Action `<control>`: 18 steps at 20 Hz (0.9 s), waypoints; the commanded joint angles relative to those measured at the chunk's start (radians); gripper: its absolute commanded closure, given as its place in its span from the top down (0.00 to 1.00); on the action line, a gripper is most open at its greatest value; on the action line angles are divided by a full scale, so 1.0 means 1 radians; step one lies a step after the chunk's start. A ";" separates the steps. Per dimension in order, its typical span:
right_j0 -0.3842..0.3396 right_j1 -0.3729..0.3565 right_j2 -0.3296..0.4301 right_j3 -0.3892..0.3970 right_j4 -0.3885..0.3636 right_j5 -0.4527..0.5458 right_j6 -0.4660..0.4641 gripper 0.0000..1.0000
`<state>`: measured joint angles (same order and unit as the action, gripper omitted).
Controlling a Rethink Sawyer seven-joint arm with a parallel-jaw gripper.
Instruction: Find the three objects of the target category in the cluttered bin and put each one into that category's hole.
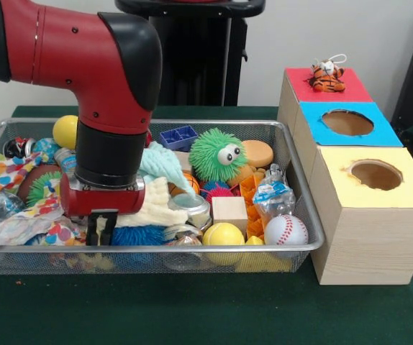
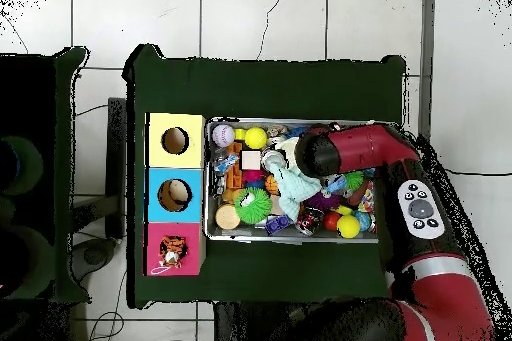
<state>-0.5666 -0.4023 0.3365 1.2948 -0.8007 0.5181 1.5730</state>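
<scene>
The silver mesh bin [image 1: 303,188] is full of toys; it also shows in the overhead view [image 2: 209,202]. My gripper [image 1: 102,228] is lowered into the bin's front left part, right beside the blue spiky puffball [image 1: 139,236]. The green puffball with googly eyes [image 1: 217,154] lies in the bin's back right part, to the right of my arm; it also shows in the overhead view [image 2: 251,203]. The tiger plush [image 1: 327,77] sits on the red-topped box [image 1: 350,92] and covers its hole. It also shows on that box in the overhead view [image 2: 175,251].
The blue-topped box's hole [image 1: 347,122] and the yellow-topped box's hole [image 1: 375,175] are in a row right of the bin. A baseball [image 1: 286,230], yellow balls [image 1: 223,234], a wooden cube [image 1: 229,210] and a teal cloth [image 1: 165,167] crowd the bin.
</scene>
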 commanded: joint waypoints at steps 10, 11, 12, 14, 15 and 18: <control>-0.121 -0.257 0.193 0.227 0.328 0.371 -0.186 0.00; -0.123 -0.260 0.198 0.230 0.335 0.379 -0.186 0.00; -0.125 -0.261 0.201 0.231 0.344 0.395 -0.187 0.00; -0.133 -0.263 0.212 0.236 0.362 0.409 -0.187 0.00; -0.135 -0.266 0.215 0.240 0.367 0.411 -0.188 0.00; -0.148 -0.265 0.226 0.259 0.406 0.427 -0.157 0.00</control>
<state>-0.6939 -0.6513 0.4643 1.4422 -0.4679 0.8164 1.5730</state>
